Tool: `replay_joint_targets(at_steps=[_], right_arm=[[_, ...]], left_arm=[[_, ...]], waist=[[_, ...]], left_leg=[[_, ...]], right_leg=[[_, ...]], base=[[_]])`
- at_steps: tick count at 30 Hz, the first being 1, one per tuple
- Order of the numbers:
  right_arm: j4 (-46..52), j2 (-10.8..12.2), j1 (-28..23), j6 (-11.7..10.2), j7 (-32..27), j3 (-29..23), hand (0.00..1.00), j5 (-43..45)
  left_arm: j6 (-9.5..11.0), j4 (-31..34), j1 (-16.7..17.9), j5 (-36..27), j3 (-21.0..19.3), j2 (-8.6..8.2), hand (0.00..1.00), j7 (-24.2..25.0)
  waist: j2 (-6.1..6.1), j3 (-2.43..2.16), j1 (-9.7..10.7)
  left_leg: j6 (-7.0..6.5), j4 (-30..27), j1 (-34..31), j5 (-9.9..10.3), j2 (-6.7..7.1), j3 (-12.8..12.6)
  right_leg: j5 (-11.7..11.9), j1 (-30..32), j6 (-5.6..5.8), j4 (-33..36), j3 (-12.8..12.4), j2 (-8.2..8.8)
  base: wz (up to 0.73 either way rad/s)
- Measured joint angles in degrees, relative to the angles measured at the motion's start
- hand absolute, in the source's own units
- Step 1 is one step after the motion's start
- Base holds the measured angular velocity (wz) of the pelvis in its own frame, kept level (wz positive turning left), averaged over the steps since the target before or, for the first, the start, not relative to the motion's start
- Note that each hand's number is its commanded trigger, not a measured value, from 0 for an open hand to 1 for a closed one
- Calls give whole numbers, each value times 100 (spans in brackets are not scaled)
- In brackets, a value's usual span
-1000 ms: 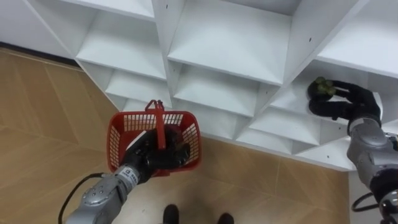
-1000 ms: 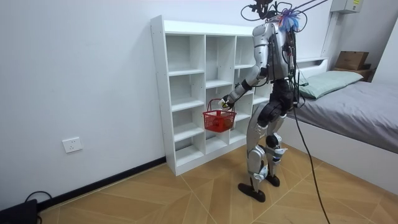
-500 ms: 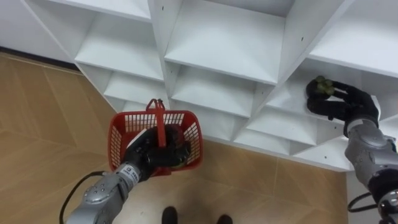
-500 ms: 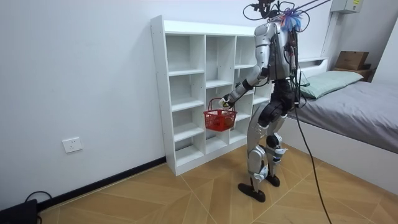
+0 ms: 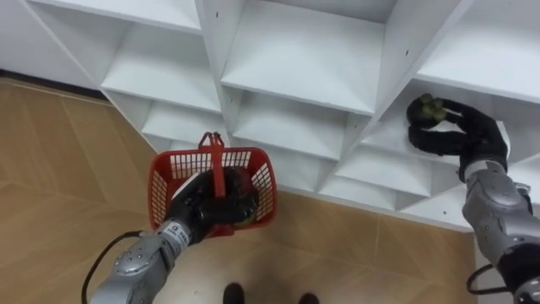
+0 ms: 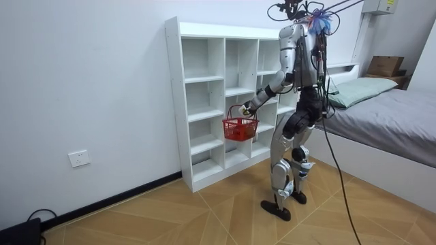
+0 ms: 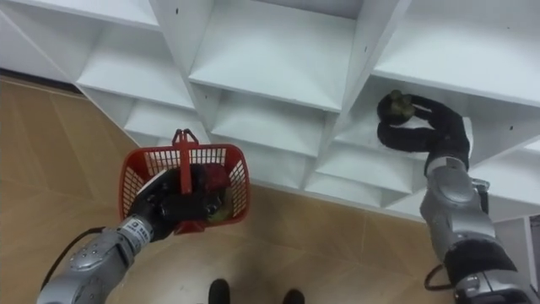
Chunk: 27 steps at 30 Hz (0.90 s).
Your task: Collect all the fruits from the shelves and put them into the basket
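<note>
While basket (image 5: 157,192) hangs, right hand (image 5: 469,135) seemingly grips fruit (image 5: 427,107).

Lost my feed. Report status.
Left hand shut on red basket handle. Right hand shut on dark, green-capped fruit in white shelf. No obstruction seen.

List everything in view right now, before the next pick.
shelf unit: one, white, in front of the robot
red basket: one, red, hanging in front of the shelves
items in basket: count unclear, red and yellow-green, partly hidden
dark fruit: one, dark with a green cap, in a shelf compartment on the robot's right
floor: wood, brown
bed: one, grey, room view's right
pillow: one, pale green, on the bed
cardboard box: one, brown, behind the bed
wall socket: one, white, low on the wall
left hand: curled on the basket's handle
right hand: curled round the dark fruit
</note>
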<state>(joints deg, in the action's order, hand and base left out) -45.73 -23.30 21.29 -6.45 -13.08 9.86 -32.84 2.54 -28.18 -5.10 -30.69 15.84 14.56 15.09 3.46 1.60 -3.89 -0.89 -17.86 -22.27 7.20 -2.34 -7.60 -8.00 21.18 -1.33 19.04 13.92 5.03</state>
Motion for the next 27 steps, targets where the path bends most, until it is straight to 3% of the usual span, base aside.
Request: replay_joint_targets(at_steps=[5, 9, 11, 18, 27], right_arm=[[424, 276, -530, -183, 7, 0, 100, 192], [429, 301, -717, -232, 8, 5, 100, 195], [436, 302, -731, -239, 31, 15, 100, 197], [1326, 366, -1361, -256, 321, 22, 100, 223], [1362, 521, -1421, -357, 718, 193, 100, 473]], left_arm=[[21, 8, 0, -6, -31, -85, 100, -104], [63, 9, 23, -13, -33, -79, 100, -183], [120, 13, 28, -11, -32, -87, 100, -216], [191, 172, 149, -8, -40, -141, 100, -247], [294, 171, 148, -10, -118, -169, 100, -288]], waist=[[-36, -22, 144], [-147, -95, 200], [-163, -104, 204], [-161, -104, 209], [-146, -94, 273]], left_leg=[[-1, -56, -16, 2, -9, -1], [-3, -58, 0, 1, -10, -19], [-3, -52, 31, 0, -12, -44], [-6, 13, 115, -2, -17, -155], [-5, 55, 70, -2, -15, -184]], right_leg=[[6, -3, -7, 5, -4, -9], [10, 2, -6, 33, -35, -5], [9, 6, -7, 55, -83, -14], [11, 9, -8, 64, -217, -39], [8, 93, -1, 60, -257, -45]], base=[[0], [-2], [-10], [-7], [-1]])
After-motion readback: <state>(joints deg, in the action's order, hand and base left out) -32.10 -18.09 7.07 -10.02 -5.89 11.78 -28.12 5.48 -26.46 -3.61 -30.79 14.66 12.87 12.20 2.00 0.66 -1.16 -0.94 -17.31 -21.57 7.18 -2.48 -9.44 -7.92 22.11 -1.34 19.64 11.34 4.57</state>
